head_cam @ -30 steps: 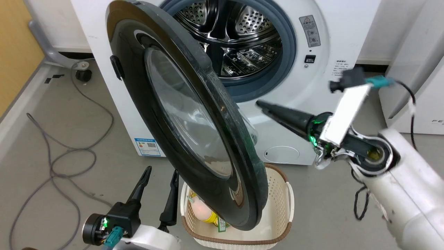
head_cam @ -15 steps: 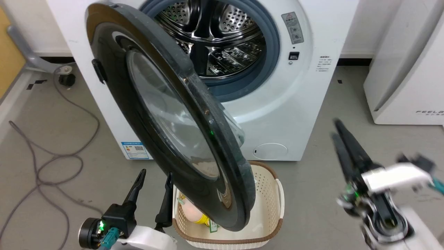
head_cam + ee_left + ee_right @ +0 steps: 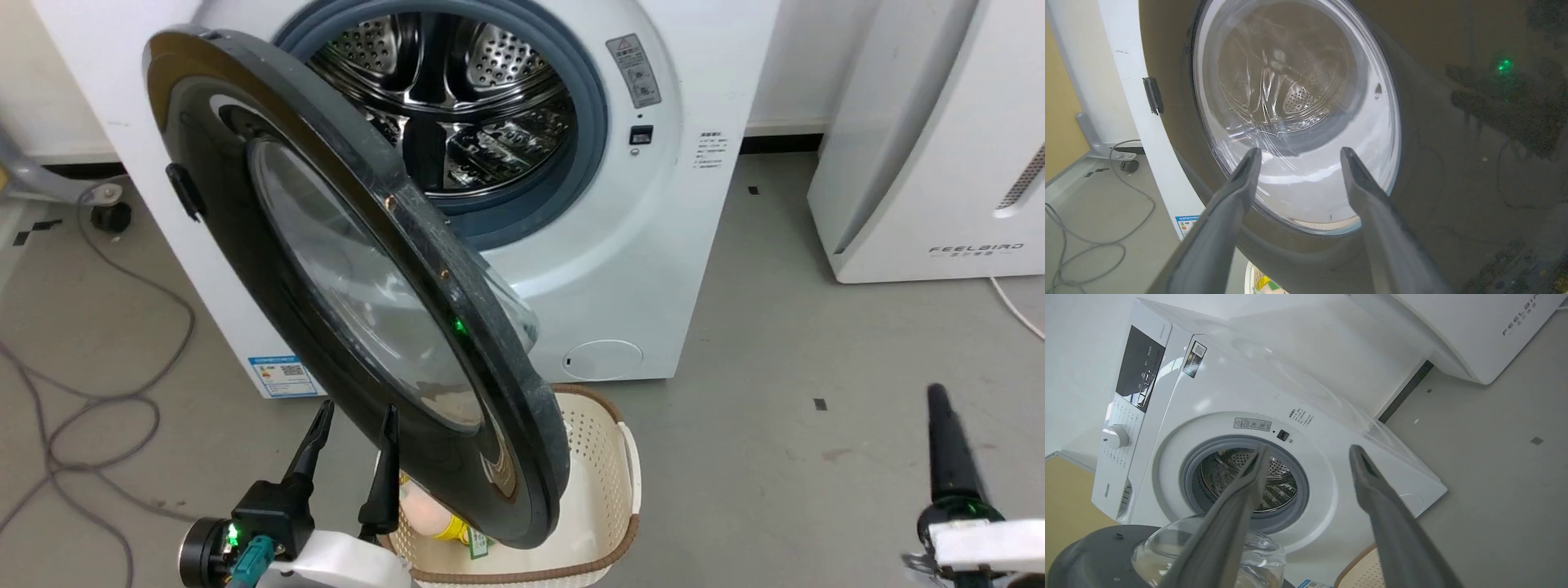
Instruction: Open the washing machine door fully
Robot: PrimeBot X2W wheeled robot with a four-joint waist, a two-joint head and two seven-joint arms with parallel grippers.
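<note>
The white washing machine [image 3: 653,269] stands with its steel drum [image 3: 441,106] exposed. Its door [image 3: 204,237], a glossy black disc with a clear glass bowl [image 3: 351,294], hangs swung out toward me at an angle, hinged on the left. My left gripper [image 3: 353,420] is open just below the door's lower face, not touching it. In the left wrist view the open gripper [image 3: 1300,152] points at the glass [image 3: 1296,102], with the side tab [image 3: 1152,94] to its left. My right gripper [image 3: 937,396] sits low at the right, far from the door. It is open [image 3: 1309,449], facing the drum [image 3: 1286,486].
A cream laundry basket [image 3: 604,457] with items inside sits on the floor under the door's lower edge. The white FEELBIRD appliance [image 3: 922,163] stands to the right. Grey cables [image 3: 98,392] lie on the floor at the left. Bare grey floor [image 3: 775,367] lies between the machine and my right gripper.
My right arm has drawn back from beside the door's edge down to the lower right, and its fingers are still parted. The camera has shifted. The door's angle looks unchanged.
</note>
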